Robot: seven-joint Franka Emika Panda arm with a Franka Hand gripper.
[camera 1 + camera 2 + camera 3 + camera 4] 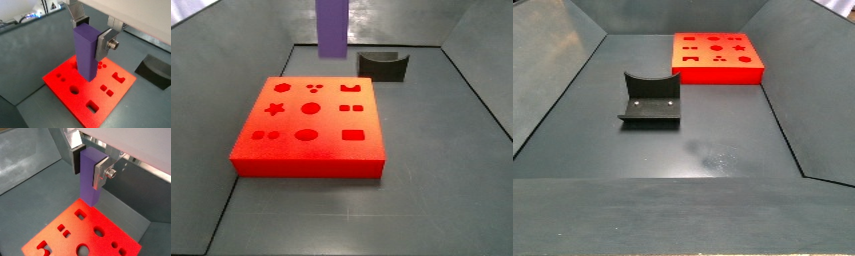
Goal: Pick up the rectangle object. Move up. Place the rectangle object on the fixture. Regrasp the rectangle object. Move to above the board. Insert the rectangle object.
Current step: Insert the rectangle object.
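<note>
The hand (91, 36) hangs above the board, fingers pointing down, and its two flat silver plates are closed against opposite faces of the rectangle object (87, 52), gripping it near its upper end. In both wrist views one finger (100, 173) lies flat on the near face of the purple block, with a round silver bolt at its side, while the opposite finger (79, 21) shows behind the block's top edge. The rectangle object (91, 178) stands upright in the grasp, its long axis vertical, its lower end clear of the board and hanging in the air over it. In a side view only the lower part of the block (333, 28) shows, reaching down from the top edge of the picture behind the board's far edge; the hand itself is out of that frame. The board (87, 92) lies flat on the dark grey surface (438, 160), its red top showing a star, circles, a hexagon and rectangular cut-outs (354, 134). The fixture (384, 65), a dark holder with a curved recess, stands on the surface near the board's far right corner in that side view, apart from it; another side view shows it (651, 100) in front of the board (716, 58).
</note>
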